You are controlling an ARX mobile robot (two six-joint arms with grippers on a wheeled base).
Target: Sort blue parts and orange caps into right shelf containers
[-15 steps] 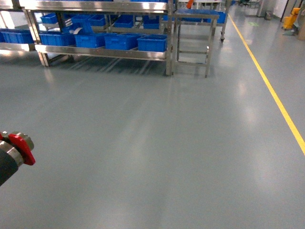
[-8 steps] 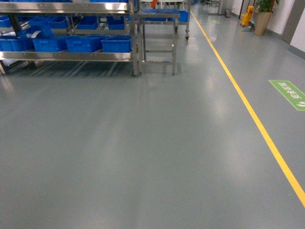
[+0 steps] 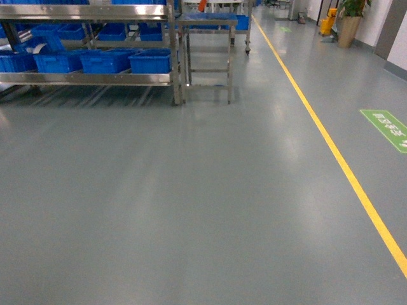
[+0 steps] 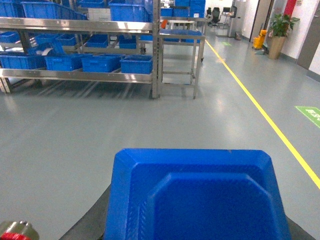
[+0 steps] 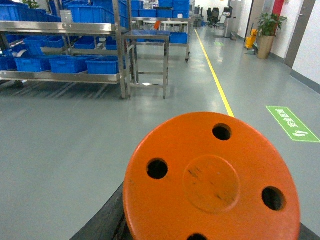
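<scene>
A blue part (image 4: 200, 195), a shallow tray-like piece, fills the bottom of the left wrist view. My left gripper (image 4: 195, 236) is shut on it, and only a dark finger (image 4: 92, 220) shows at its lower left. An orange cap (image 5: 210, 180), a round disc with several holes, fills the bottom of the right wrist view. My right gripper (image 5: 210, 236) is shut on it and mostly hidden behind it. Blue bins (image 3: 150, 61) stand in a row on a steel shelf (image 3: 95, 79) far ahead at the upper left. Neither gripper shows in the head view.
A small steel table (image 3: 206, 22) stands just right of the shelf. A yellow floor line (image 3: 331, 149) runs along the right, with a green floor sign (image 3: 388, 127) beyond it. A potted plant (image 3: 348, 19) and a yellow cart (image 3: 328, 25) stand at the far right. Grey floor lies between me and the shelf.
The head view has swung right, so the shelf slid to the upper left and the green sign came in. A red-tipped arm part at lower left has left the view.
</scene>
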